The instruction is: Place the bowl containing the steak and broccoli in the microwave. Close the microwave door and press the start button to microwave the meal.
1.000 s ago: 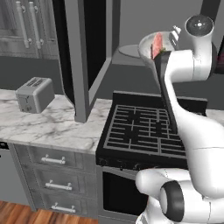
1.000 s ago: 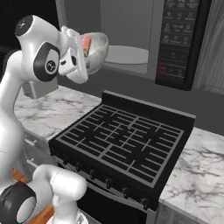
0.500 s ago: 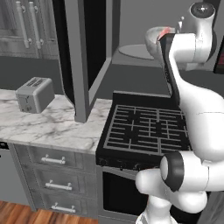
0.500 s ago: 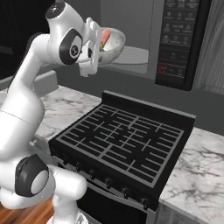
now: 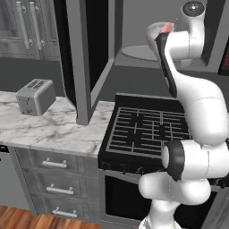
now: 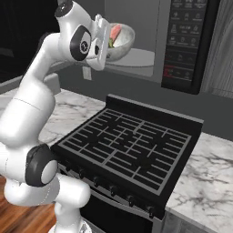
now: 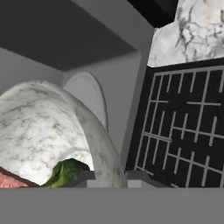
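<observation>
Since a second ago the arm has moved a little further inward, carrying the bowl [image 6: 119, 41] from the mouth of the microwave [image 6: 150, 32] into the front of the cavity. Nearest the hand camera, the gripper [image 7: 109, 177] has its jaws clamped on the bowl's rim, one finger inside and one outside, and just inside that rim lie the broccoli [image 7: 65, 171] and an edge of the steak [image 7: 11, 180]. From the right base camera the bowl looks tipped toward the hand, with the steak showing pink above its lip. It hangs in the air at the front of the cavity, above and a little short of the turntable [image 6: 136, 58], not yet resting on it. Beyond the bowl the cavity's back wall is in view, and the door [image 5: 82, 53] stands swung wide to the left, over the counter near the toaster [image 5: 36, 96]. By my reading, the pickup and lift are done and the insertion is under way; setting the bowl down on the turntable, letting go, backing out, shutting the door and pressing start on the control panel [image 6: 186, 41] all remain.
</observation>
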Controlling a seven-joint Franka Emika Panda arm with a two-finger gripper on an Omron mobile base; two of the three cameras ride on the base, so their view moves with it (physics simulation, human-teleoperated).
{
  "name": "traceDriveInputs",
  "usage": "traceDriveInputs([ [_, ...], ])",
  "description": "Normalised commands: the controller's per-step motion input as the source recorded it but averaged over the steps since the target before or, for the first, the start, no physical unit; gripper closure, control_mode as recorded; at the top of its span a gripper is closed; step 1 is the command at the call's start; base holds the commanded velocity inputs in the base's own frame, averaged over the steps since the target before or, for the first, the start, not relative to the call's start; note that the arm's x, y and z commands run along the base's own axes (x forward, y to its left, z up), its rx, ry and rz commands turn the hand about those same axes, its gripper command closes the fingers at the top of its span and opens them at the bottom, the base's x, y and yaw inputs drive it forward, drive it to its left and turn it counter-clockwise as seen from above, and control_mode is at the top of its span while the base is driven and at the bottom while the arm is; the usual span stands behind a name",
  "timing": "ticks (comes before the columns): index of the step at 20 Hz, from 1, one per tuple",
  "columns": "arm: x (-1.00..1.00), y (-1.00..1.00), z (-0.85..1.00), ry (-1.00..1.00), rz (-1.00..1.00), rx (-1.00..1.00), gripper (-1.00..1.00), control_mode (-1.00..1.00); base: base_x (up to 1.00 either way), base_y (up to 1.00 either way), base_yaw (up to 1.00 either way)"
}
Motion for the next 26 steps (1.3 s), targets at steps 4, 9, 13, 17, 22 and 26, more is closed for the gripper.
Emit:
traceDriveInputs([
  [4, 0.65, -0.02, -0.13, 0.0, -0.06, 0.0, 1.0, -1.0, 0.0, 0.0, 0.0],
  [9, 0.67, -0.15, -0.09, 0.04, -0.05, 0.0, 1.0, -1.0, 0.0, 0.0, 0.0],
  [13, 0.65, -0.2, -0.09, 0.13, -0.03, 0.0, 1.0, -1.0, 0.0, 0.0, 0.0],
  [17, 0.55, -0.18, -0.07, 0.2, -0.02, 0.0, 1.0, -1.0, 0.0, 0.0, 0.0],
  [22, 0.28, -0.05, -0.15, 0.2, 0.0, -0.02, -1.0, -1.0, 0.0, 0.0, 0.0],
  [26, 0.0, 0.0, -0.77, -0.08, 0.0, -0.04, -1.0, -1.0, 0.0, 0.0, 0.0],
])
